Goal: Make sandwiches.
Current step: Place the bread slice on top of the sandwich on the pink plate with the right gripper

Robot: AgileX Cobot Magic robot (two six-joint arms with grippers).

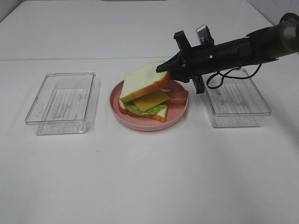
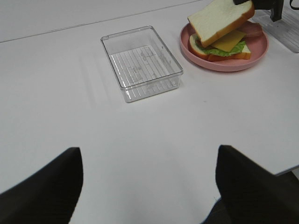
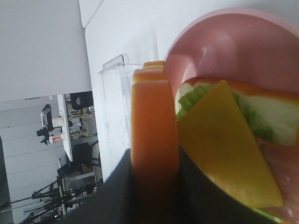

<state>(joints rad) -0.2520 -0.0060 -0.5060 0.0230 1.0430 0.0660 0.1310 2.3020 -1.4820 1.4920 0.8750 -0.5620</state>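
Observation:
The sandwiches are one stack on a pink plate (image 1: 140, 125): a bottom bread slice (image 1: 159, 113), green lettuce (image 1: 140, 109), a yellow cheese square (image 1: 150, 99) and brown bacon (image 1: 177, 97). My right gripper (image 1: 164, 68) is shut on the right edge of the top bread slice (image 1: 142, 80), holding it tilted, with its low edge over the stack. In the right wrist view the orange crust (image 3: 152, 130) sits between the dark fingers (image 3: 117, 196), beside the cheese (image 3: 224, 149). My left gripper (image 2: 149, 161) hangs open over bare table, well short of the plate (image 2: 224, 65), and is out of the high view.
A clear plastic tray (image 1: 63, 102) stands left of the plate, seen also as the tray (image 2: 140, 63) in the left wrist view. A second clear tray (image 1: 238, 100) sits right of the plate, under my right arm. White table surrounds them.

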